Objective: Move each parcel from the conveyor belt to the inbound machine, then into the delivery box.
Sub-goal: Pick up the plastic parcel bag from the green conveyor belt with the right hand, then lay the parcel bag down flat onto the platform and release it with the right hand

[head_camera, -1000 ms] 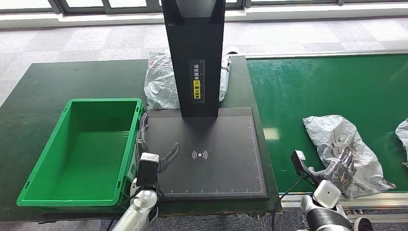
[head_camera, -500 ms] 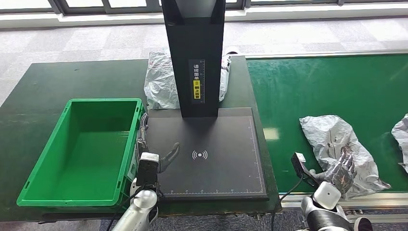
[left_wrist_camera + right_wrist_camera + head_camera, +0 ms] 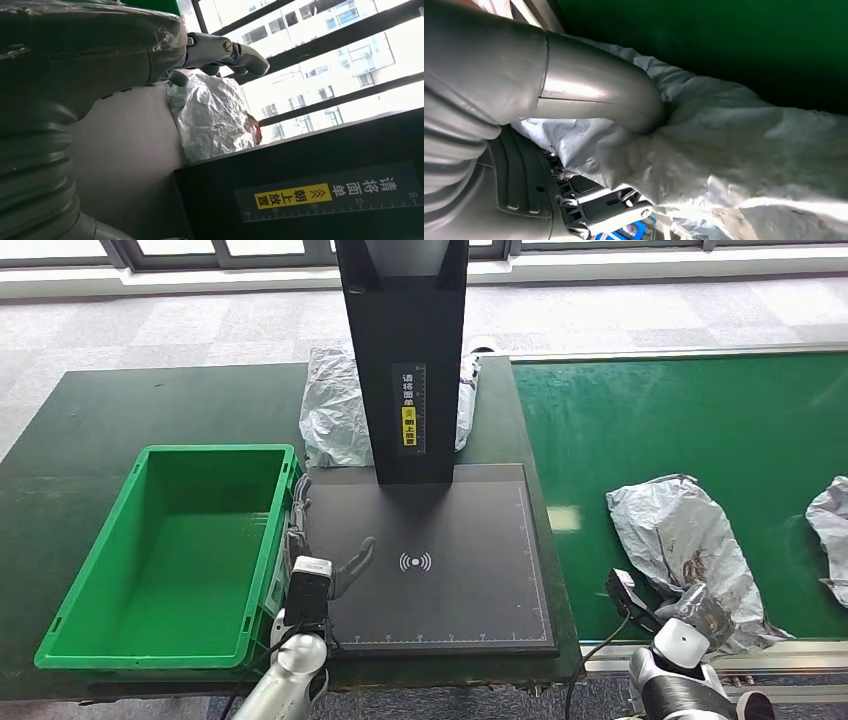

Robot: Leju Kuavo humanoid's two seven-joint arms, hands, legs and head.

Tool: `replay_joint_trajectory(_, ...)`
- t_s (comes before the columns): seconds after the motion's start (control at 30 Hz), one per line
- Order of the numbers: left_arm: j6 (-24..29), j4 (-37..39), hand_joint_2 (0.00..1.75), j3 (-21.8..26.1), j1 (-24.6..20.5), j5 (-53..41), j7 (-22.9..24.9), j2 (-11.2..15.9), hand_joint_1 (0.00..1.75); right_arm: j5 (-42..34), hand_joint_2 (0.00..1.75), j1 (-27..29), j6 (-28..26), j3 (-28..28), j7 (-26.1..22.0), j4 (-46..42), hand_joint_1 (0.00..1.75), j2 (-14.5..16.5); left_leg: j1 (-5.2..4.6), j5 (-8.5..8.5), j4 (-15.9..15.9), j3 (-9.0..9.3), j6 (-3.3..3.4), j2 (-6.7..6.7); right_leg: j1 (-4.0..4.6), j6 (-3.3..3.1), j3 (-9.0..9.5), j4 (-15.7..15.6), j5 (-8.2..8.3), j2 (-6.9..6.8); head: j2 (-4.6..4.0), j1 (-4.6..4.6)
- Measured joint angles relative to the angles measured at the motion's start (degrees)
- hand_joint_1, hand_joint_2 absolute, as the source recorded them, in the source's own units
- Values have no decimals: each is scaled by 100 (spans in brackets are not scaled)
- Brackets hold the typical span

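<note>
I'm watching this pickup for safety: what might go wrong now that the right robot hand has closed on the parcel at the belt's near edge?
1. The right robot hand grips only loose wrapping of the grey parcel, so it may slip or tear when lifted.
2. That parcel lies at the conveyor belt edge and could drop off.
3. The left robot hand over the scan plate could block placement.

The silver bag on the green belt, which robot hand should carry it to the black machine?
The right robot hand. Its thumb and fingers already pinch the silver bag on the belt. The left robot hand hovers open over the black machine, away from the bag.
</note>
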Motion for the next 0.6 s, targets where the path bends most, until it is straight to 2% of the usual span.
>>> replay_joint_trajectory(0.27,0,-27,175,4,2,-5,13,0,0,0,175,1,-53,0,-21,0,175,-2,0,0,0,-1,0,-1,0,0,1,0,0,-1,0,0)
replay_joint_trajectory(0.37,24,-55,175,30,23,-30,34,0,0,-1,175,1,-340,2,-179,-19,175,6,0,0,0,-14,0,-1,-1,0,3,2,0,-1,-1,0)
replay_joint_trajectory(0.5,174,-250,175,127,199,-136,77,0,0,-60,175,9,-1435,134,-1085,-512,175,200,0,-10,-2,-45,2,21,0,1,0,2,-1,14,0,-1)
replay_joint_trajectory(0.6,253,-420,175,182,330,-322,115,2,0,-456,175,78,-1570,423,-1835,-1271,175,454,1,-5,-2,-2,-2,28,7,-1,-2,4,-1,20,-1,0)
